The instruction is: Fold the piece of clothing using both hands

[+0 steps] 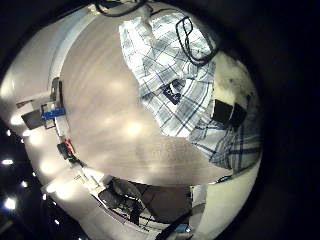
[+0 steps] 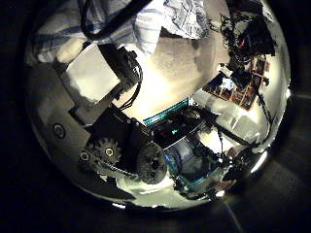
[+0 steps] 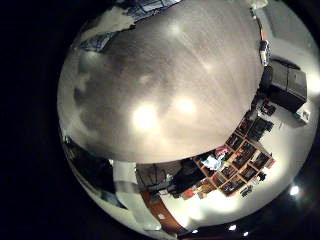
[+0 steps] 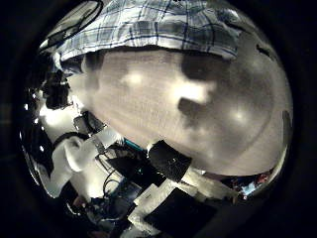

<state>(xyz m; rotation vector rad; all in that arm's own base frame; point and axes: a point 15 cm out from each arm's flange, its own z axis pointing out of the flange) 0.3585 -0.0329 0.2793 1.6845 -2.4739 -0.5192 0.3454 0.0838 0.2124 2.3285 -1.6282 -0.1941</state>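
A checked shirt (image 1: 175, 70) lies crumpled on the round wooden table (image 1: 105, 110), collar label showing. In the left little finger side view, one finger (image 1: 228, 105) of my left hand reaches over the shirt's edge without gripping it. Its geared fingers (image 2: 146, 155) hang relaxed and hold nothing, with the shirt (image 2: 185, 17) beyond them. My right hand (image 4: 173, 161) hovers over bare table (image 4: 188, 99), fingers straight and empty. The shirt (image 4: 158, 25) lies past it, and only a corner of cloth (image 3: 105, 42) shows from that hand's other side.
Small objects (image 1: 50, 112) stand off the table's edge beside the left hand. Shelves with clutter (image 3: 238, 150) stand beyond the table's rim (image 3: 150, 160). Bare tabletop (image 3: 170, 90) spreads under the right hand.
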